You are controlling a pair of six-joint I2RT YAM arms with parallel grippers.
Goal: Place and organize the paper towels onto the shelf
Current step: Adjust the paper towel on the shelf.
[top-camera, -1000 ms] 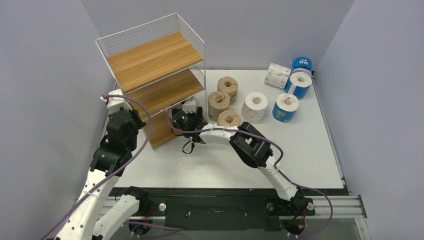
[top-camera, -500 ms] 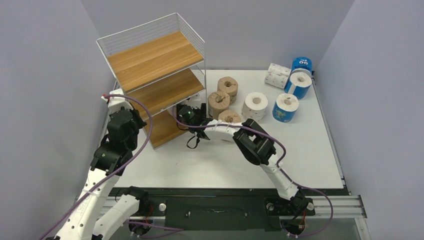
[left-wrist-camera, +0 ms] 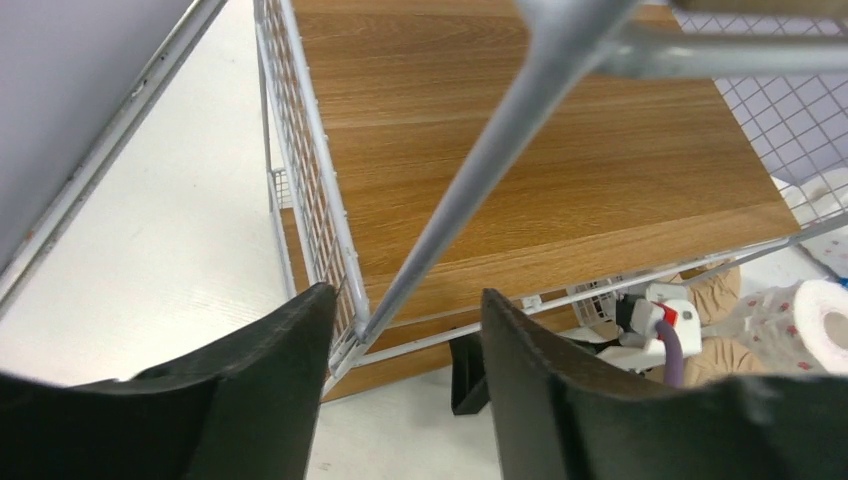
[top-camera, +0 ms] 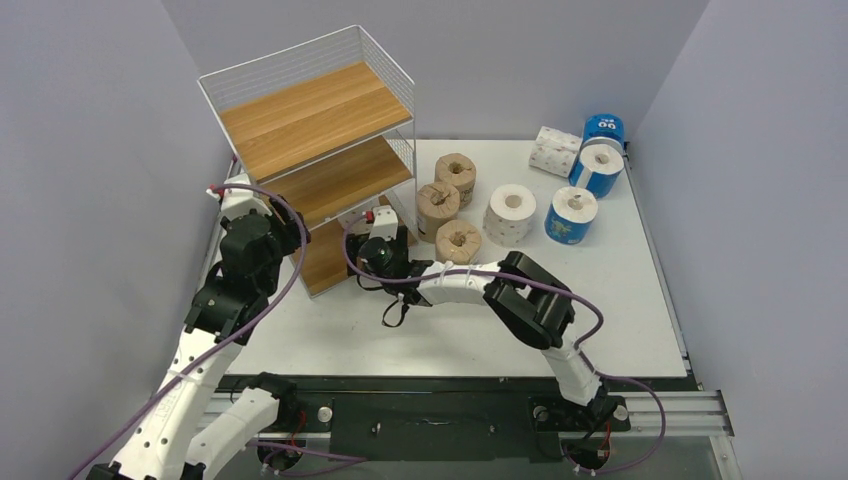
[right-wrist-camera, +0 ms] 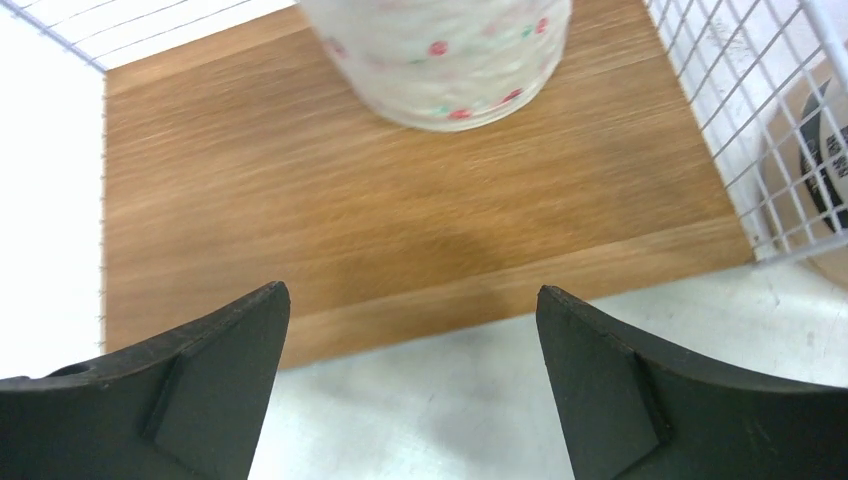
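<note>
Right wrist: one flowered roll [right-wrist-camera: 440, 60] sits on the shelf's [right-wrist-camera: 300, 200] bottom board — eight rolls [top-camera: 510, 213] not yet shelved, near the table's [top-camera: 620, 300] far edge. Right gripper [right-wrist-camera: 410, 292] gapes empty; left gripper [left-wrist-camera: 407, 295] loosely straddles a post [left-wrist-camera: 440, 210].

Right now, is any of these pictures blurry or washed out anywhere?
Left wrist view: the wire bar nearest the lens is soft, out of focus; the wooden board behind is sharp. Right wrist view: the white roll is slightly blurred, the table at far left washed out. Top view: sharp, evenly lit.
</note>
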